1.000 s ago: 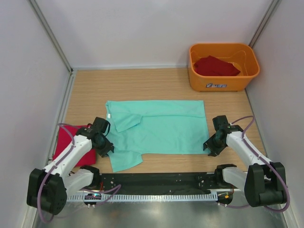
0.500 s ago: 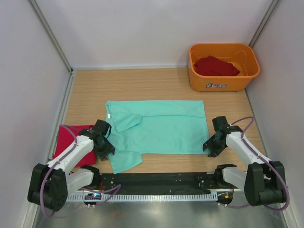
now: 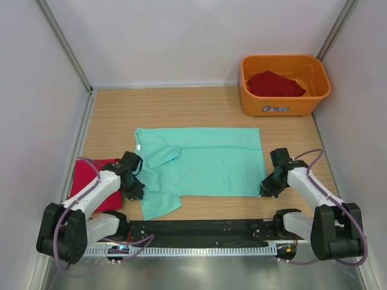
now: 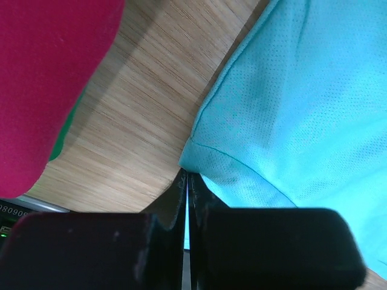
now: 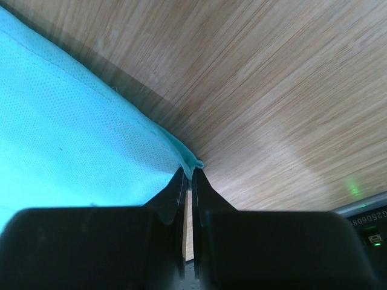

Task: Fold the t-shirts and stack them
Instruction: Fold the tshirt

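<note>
High rear camera overlooks the table (image 3: 181,109); wrist cameras closely face the teal shirt (image 3: 205,166).

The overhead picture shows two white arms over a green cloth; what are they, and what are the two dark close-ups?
Those are two robot arms bolted to the near edge of a wooden table, each ending in a two-finger pincer. The overhead picture comes from a fixed camera above and behind them. Each close-up comes from a camera on one wrist, and the dark shapes are that arm's own fingers. A mint-green t-shirt lies spread on the table. The left gripper and the right gripper are both shut, each pinching the shirt's edge on its own side. A red t-shirt lies at the left; a second red t-shirt sits in an orange tub.
</note>
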`<action>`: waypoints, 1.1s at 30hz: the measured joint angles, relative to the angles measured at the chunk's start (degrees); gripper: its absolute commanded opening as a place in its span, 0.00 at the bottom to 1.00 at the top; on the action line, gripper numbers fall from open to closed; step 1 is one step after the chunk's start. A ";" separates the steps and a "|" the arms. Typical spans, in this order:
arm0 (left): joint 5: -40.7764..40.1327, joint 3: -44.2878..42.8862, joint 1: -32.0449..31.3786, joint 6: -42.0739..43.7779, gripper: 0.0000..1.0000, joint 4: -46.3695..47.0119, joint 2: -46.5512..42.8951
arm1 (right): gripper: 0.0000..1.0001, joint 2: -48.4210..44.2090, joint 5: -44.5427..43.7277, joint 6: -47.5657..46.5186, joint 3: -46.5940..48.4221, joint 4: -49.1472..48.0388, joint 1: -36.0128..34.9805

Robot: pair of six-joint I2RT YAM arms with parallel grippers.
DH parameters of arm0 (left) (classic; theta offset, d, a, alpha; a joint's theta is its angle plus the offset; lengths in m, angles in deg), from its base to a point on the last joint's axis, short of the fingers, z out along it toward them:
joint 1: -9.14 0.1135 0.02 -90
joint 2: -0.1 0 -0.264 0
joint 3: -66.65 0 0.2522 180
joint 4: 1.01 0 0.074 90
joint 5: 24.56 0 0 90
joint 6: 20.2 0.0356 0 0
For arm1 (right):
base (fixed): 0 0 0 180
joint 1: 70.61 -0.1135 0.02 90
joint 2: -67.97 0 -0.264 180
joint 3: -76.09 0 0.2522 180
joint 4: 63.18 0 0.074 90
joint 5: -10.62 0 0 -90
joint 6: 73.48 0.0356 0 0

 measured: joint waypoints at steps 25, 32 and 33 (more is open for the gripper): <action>-1.88 -14.23 0.00 3.72 0.00 -6.16 -6.23 | 0.02 -0.46 -0.37 -8.00 7.26 2.05 -0.02; -4.52 -22.27 0.00 6.78 0.00 -6.01 -1.49 | 0.02 6.45 0.83 -13.25 13.18 -0.37 -0.02; -4.79 -23.19 0.00 7.37 0.00 -5.81 -0.46 | 0.02 7.72 1.27 -14.03 14.01 -0.94 -0.02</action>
